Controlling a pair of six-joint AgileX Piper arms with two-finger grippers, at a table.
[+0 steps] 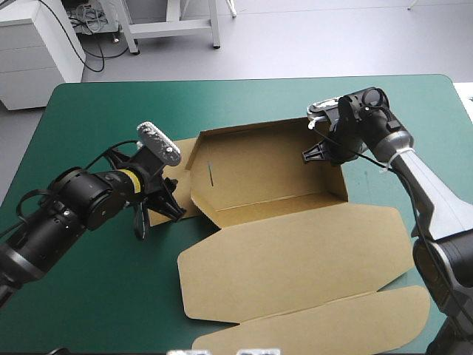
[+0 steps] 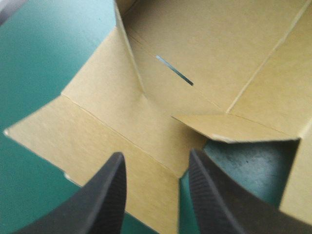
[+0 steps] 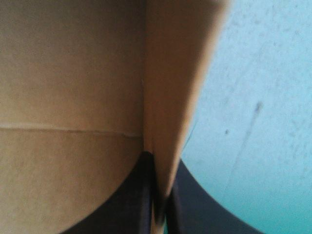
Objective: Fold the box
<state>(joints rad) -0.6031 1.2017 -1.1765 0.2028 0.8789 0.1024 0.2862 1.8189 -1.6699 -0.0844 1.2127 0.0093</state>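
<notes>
The box (image 1: 259, 177) lies mid-table on the teal-green cover (image 1: 81, 296), with its tray walls partly raised on the far side and the lid (image 1: 295, 266) flat toward the near right. It looks like light, thin board, stiff across panels and bending at the creases (a hard pinch would dent it), so grip close to a fold. The right gripper (image 3: 158, 161) is clamped on the far-right wall (image 3: 170, 73). The left gripper (image 2: 156, 161), fingers apart, hovers over the left flap (image 2: 97, 141). Only the flat lid lies in the way on the near side.
</notes>
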